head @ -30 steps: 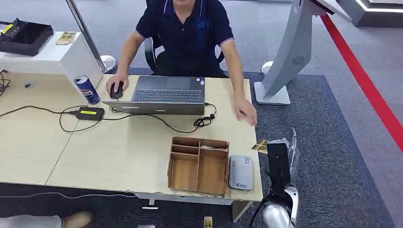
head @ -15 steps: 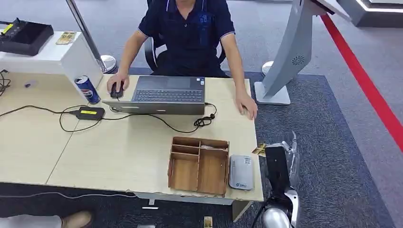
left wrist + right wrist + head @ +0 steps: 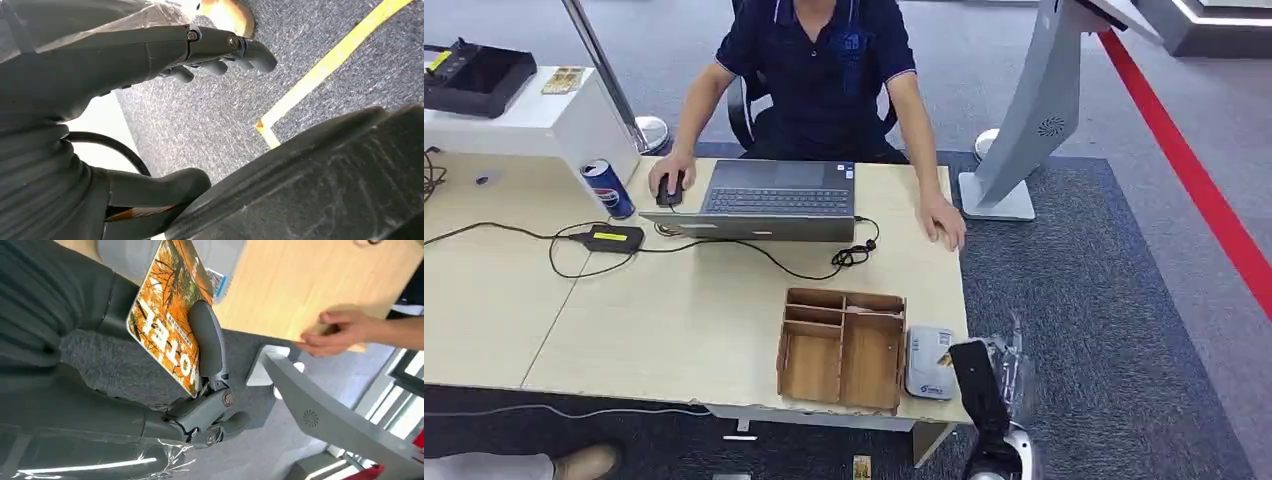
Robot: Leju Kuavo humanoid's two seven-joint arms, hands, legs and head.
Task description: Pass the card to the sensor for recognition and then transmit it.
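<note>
Item, right hand [image 3: 969, 365]: thumb [image 3: 207, 342] and fingers clamped on the card [image 3: 167, 315], an orange-printed card marked HOTEL, held flat against the hand; in the head view the card [image 3: 944, 358] shows as a small yellow edge at the hand's tip. Change: a second ago this hand hung off the desk's right edge, further toward the person; it has since drawn back toward the robot and in over the desk corner, so that the card now sits at or just over the right edge of the sensor [image 3: 927, 362], the small white box beside the tray [image 3: 842, 347]; whether card and sensor touch cannot be told. Meaning, as a judgement: the recognition step is in hand, the passing-on not yet begun; the next move probably calls for settling the card flatter over the sensor's face. Item, left hand [image 3: 150, 50]: hanging over the carpet, fingers [image 3: 220, 62] stretched out, nothing in them. Item, desk [image 3: 684, 320]: laptop [image 3: 769, 200], can [image 3: 608, 188], black adapter [image 3: 614, 238] with cable. Item, person [image 3: 819, 70] seated behind the laptop: one hand on a mouse [image 3: 668, 190]; the other hand [image 3: 944, 222] resting at the desk's right edge, well apart from the card, placed to receive it.
</note>
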